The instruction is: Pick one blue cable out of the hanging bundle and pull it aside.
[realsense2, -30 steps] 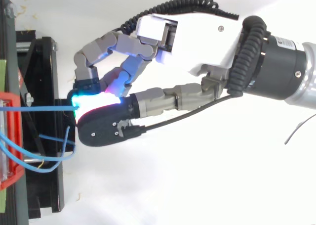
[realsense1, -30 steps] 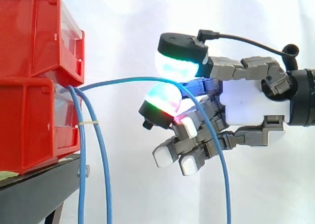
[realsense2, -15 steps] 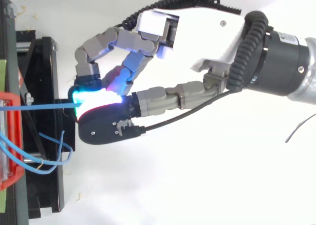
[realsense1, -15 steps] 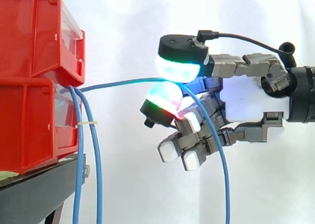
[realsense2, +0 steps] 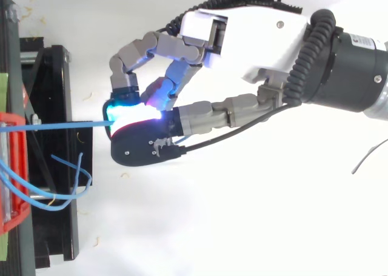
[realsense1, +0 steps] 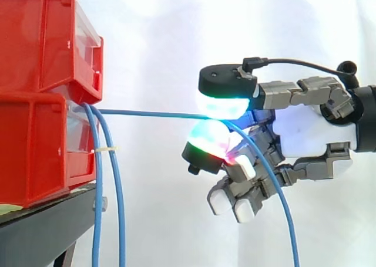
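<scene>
Fingertips [realsense1: 223, 106]: two glowing pads, one above the other in the side view, are closed on one blue cable [realsense1: 153, 112] and pinch it between them. The remaining fingers are curled below the pinch and hold nothing. The free length of the cable falls across them to the lower edge of the view.

Hand [realsense1: 311, 132]: it stands well apart from the red bins [realsense1: 35, 91], fingers pointing toward them. The pinch sits about level with the point where the cable leaves the bins. Judged reason: a level pull keeps the line straight and clear of the other strands.

Cable run: from the pads it goes taut and nearly horizontal to the front of the lower bin, where it meets the bundle [realsense1: 97, 208].

Bundle: two other blue strands hang down beside the black stand [realsense1: 41, 232], gathered by a pale tie [realsense1: 104, 148], separate from the pinched strand.

Assessment: the strand appears singled out and drawn aside. Little slack seems left, so further pull risks the cable slipping from the pads.
</scene>
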Controlling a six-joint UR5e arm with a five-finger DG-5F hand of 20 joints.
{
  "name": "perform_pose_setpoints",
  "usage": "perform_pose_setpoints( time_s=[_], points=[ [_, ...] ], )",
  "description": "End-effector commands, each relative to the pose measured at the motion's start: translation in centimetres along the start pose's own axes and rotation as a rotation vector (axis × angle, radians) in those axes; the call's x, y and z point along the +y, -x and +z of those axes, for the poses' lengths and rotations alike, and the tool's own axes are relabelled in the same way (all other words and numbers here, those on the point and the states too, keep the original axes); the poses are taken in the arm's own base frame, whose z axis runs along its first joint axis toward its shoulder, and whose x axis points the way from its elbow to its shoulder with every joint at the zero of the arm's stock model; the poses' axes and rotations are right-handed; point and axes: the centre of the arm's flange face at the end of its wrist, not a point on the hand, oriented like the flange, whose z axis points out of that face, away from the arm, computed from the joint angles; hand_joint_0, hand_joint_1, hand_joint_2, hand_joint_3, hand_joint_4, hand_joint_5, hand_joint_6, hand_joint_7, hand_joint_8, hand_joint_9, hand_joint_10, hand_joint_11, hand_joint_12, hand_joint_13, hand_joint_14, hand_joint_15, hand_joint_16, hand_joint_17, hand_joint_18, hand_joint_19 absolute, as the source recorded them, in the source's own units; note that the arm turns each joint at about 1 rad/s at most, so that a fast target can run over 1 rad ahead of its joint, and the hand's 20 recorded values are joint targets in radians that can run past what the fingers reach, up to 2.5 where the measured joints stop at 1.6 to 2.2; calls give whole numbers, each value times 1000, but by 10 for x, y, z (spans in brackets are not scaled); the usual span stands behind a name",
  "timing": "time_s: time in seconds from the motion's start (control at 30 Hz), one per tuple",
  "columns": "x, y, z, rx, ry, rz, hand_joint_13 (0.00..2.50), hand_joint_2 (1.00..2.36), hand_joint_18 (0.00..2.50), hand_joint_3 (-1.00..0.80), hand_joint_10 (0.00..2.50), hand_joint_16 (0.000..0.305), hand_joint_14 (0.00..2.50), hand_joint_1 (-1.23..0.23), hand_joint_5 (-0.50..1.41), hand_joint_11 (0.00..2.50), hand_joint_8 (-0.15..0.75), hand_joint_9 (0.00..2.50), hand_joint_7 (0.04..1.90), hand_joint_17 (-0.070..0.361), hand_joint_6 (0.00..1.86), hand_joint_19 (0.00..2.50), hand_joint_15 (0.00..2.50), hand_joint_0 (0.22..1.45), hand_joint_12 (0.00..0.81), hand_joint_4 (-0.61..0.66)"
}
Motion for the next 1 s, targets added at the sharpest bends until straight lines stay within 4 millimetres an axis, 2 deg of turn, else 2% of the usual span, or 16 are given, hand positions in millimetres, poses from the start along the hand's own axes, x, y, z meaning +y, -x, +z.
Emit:
perform_pose_setpoints(
  time_s=[0.0,0.2,0.53,0.97],
  points=[
    [0,-3,-1,6,-8,29,857,1024,801,-35,20,44,19,-790,-147,787,267,1045,1419,99,956,459,519,684,305,7],
    [0,-5,-1,10,-5,94,862,1024,791,-78,19,43,21,-791,-153,798,265,1042,1415,98,956,472,518,690,296,20],
    [-3,-5,-3,8,-23,291,894,1023,811,-10,20,44,21,-800,-146,831,279,1106,1414,98,961,508,543,691,298,33],
    [-2,-7,-3,9,-23,291,931,1020,842,9,19,46,20,-812,-138,843,308,1140,1415,103,959,515,578,690,311,53]
  ],
)
